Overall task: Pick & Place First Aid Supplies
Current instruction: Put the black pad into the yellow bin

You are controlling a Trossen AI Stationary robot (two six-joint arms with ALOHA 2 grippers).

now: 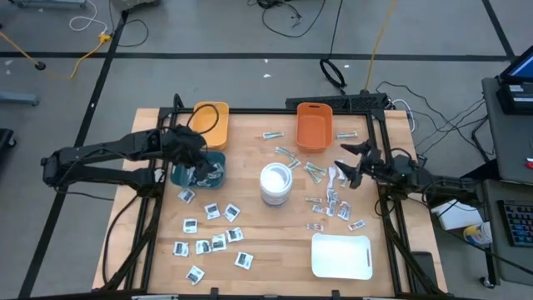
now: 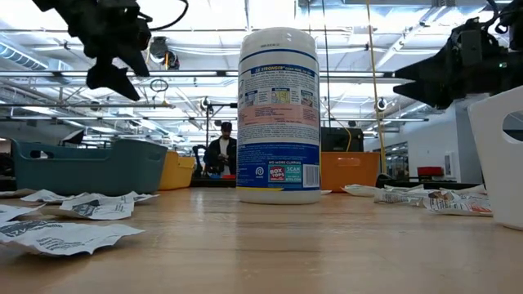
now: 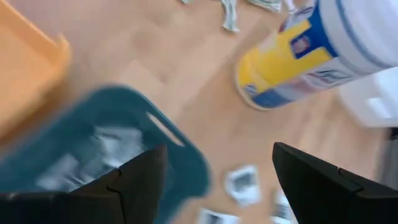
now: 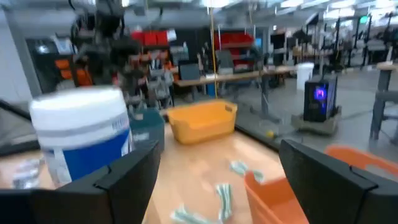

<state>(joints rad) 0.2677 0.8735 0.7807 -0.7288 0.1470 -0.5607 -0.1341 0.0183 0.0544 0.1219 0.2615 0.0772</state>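
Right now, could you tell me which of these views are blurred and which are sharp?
Left wrist view: smeared, the teal bin worst. Right wrist view: soft throughout, the wipes canister included. High view: sharp. Low view: canister label crisp, nearest packets slightly soft.

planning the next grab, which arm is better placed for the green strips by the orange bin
Right. Its open claw hovers beside the green strips; the left claw sits over the teal bin, across the tub.

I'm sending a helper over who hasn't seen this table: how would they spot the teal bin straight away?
Start from the tall white wipes canister standing mid-table. Toward the left arm's side sits the teal bin, directly under the open left gripper, with packets already inside. It sits beside the yellow bin, and the orange bin is across the table; it is the only dark blue-green one.
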